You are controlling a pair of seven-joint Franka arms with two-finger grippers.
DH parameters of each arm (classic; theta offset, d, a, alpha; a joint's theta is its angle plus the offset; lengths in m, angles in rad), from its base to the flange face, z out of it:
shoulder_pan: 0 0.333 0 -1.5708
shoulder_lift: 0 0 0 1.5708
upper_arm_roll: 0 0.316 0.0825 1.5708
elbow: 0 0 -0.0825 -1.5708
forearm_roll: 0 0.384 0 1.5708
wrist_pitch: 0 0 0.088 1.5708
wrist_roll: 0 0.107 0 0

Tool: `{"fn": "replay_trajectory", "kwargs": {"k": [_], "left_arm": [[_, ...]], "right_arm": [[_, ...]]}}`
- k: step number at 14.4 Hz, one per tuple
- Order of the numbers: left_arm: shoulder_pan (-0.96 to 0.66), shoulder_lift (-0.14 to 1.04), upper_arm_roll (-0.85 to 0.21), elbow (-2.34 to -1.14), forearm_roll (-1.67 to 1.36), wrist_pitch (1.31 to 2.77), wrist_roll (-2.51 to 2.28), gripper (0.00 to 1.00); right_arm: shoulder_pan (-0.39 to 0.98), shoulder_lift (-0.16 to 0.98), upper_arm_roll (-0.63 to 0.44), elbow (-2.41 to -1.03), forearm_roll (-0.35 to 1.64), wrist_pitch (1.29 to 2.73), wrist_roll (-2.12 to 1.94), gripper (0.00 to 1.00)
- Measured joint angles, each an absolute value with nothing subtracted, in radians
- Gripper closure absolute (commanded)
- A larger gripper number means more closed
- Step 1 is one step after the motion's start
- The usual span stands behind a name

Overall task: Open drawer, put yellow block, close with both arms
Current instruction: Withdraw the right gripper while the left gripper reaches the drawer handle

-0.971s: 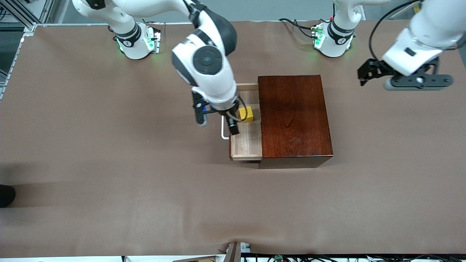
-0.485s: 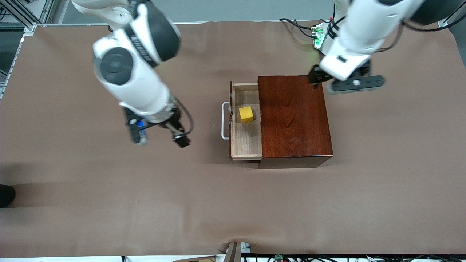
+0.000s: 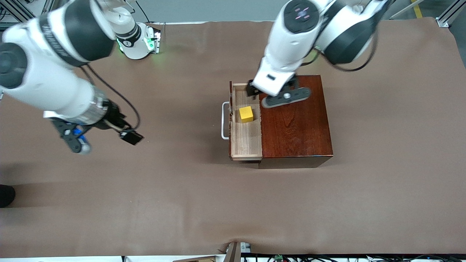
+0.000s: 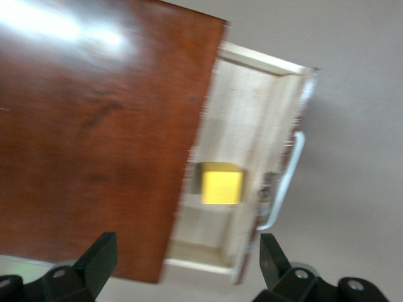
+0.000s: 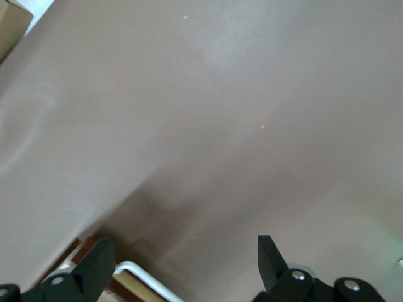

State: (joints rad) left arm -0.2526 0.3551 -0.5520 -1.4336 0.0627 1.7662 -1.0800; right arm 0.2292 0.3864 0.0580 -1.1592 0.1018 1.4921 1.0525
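Observation:
The drawer (image 3: 246, 140) stands pulled out of the dark-red box (image 3: 295, 120), with its white handle (image 3: 224, 123) toward the right arm's end. The yellow block (image 3: 246, 114) lies in the tray, free of both grippers. My left gripper (image 3: 256, 90) is open and empty, over the drawer's end farthest from the front camera, where it meets the box. The left wrist view shows that gripper (image 4: 187, 264), the block (image 4: 220, 183), the tray (image 4: 242, 113) and the box (image 4: 94, 126). My right gripper (image 3: 103, 141) is open and empty, over bare table toward the right arm's end. The right wrist view shows it (image 5: 182, 267) with the handle (image 5: 148, 281).
The brown table cover (image 3: 182, 200) lies around the box. The right arm's green-lit base (image 3: 136, 42) stands at the table's edge farthest from the front camera. A dark object (image 3: 5, 194) sits at the table's edge by the right arm's end. A cardboard corner (image 5: 11, 25) shows in the right wrist view.
My right gripper has drawn away from the drawer toward the right arm's end. My left arm has swung in from its own end to over the box and drawer. The block stays in the tray.

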Motion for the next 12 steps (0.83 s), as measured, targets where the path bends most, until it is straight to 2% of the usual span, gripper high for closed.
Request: {"fn": "replay_trajectory", "kwargs": {"k": [4,9,12], "left_arm": [[-0.394,0.505,-0.493,-1.33,0.081,1.896,-1.331,0.0],[-0.746,0.63,-0.184,-1.267,0.084,2.079,-1.569,0.0],[-0.864,0.741,-0.104,-1.217,0.085,2.211,-1.732,0.0]], "right_arm": [[0.147,0.36,0.057,-1.159,0.103,1.4,0.781,0.0],[0.064,0.321,0.056,-1.159,0.102,1.33,0.453,0.0],[0.01,0.277,0.055,-1.159,0.102,1.274,0.297,0.0]]}}
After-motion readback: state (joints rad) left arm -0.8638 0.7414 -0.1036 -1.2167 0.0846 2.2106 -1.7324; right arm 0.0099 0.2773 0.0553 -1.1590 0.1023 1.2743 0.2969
